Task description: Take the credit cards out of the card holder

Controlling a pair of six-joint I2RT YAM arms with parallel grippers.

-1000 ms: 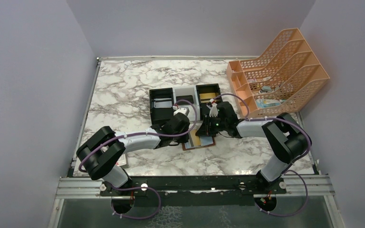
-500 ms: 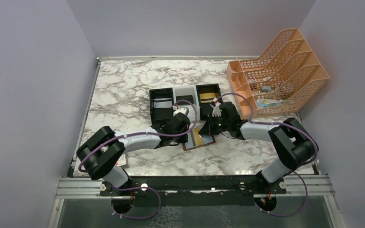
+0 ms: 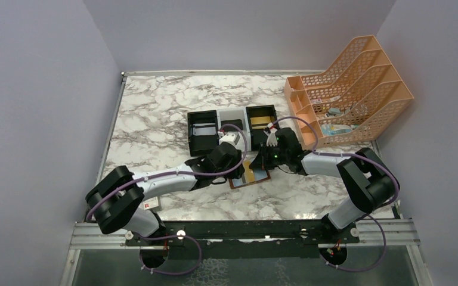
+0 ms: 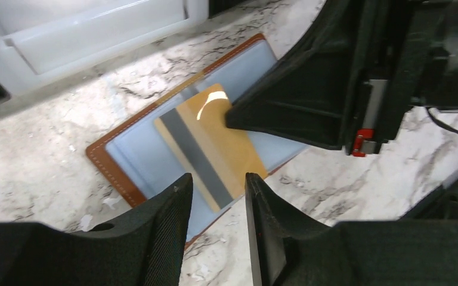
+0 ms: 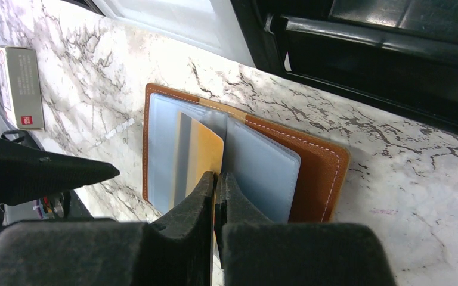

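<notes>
Brown leather card holder (image 5: 319, 173) lies open on the marble table (image 4: 36, 161), just in front of the tray (image 4: 95, 36). One gold card (image 4: 226, 149) sits on its blue-grey pocket. The right gripper (image 5: 217, 179) is closed tight with its tips at the card's edge, maybe pinching it, hard to tell. The left gripper (image 4: 216, 179) hovers above, partly open and empty.

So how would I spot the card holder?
On the white marble table sits a black-and-white three-compartment plastic tray. On its near side lies the brown leather card holder, opened. Its stitched edge and blue-grey inner pockets, showing a gold card, set it apart.
</notes>
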